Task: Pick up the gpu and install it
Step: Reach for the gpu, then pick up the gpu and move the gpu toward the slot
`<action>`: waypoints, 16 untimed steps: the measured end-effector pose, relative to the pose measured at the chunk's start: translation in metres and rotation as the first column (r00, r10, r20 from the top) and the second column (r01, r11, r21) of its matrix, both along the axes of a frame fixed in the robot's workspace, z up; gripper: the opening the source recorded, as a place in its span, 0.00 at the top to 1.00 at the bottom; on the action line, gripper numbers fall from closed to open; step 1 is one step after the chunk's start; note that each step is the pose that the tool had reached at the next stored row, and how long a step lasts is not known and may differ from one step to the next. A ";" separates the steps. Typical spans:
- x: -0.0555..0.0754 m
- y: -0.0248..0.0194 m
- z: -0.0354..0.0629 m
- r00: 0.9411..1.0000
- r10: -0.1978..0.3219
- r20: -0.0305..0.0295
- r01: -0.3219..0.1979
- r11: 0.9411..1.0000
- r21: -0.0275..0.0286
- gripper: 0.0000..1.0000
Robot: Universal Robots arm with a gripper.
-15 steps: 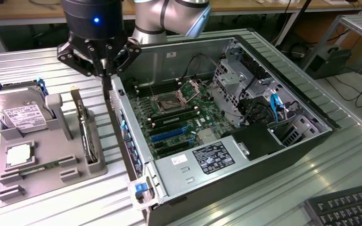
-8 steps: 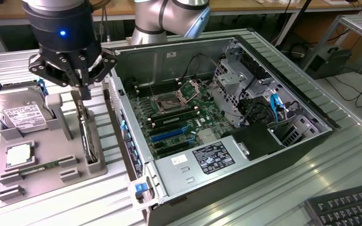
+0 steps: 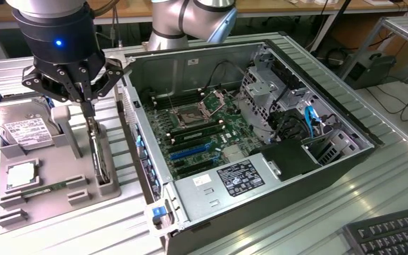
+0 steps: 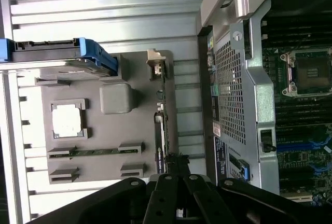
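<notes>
Gpu (image 3: 100, 156) stands on edge in the tray (image 3: 48, 204), long axis alongside the computer case (image 3: 331, 178), gripper (image 3: 88, 106) shut and empty just above its top edge.

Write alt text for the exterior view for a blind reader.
The robot arm's gripper is at the top edge of the gpu, which stands on edge in a grey holder tray on the exterior view's left. Beside it lies an open computer case, its motherboard exposed; a hard drive also sits in the tray.

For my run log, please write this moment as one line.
phase: pick | gpu: standing on edge in gray holder slot | pincer: right over its top edge | computer case: open, gpu not installed
</notes>
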State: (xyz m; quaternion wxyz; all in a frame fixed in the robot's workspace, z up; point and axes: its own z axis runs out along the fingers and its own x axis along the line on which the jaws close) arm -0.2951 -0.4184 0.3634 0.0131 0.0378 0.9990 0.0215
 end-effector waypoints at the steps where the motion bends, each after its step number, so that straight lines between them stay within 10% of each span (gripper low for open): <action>1: 0.000 0.0000 0.0000 1.000 0.000 0.000 0.000 1.000 0.000 0.89; 10: 0.000 0.0000 0.0000 1.000 0.000 0.000 0.000 1.000 0.000 0.89; 16: 0.000 0.0001 -0.0024 1.000 -0.001 0.001 0.001 1.000 -0.001 0.70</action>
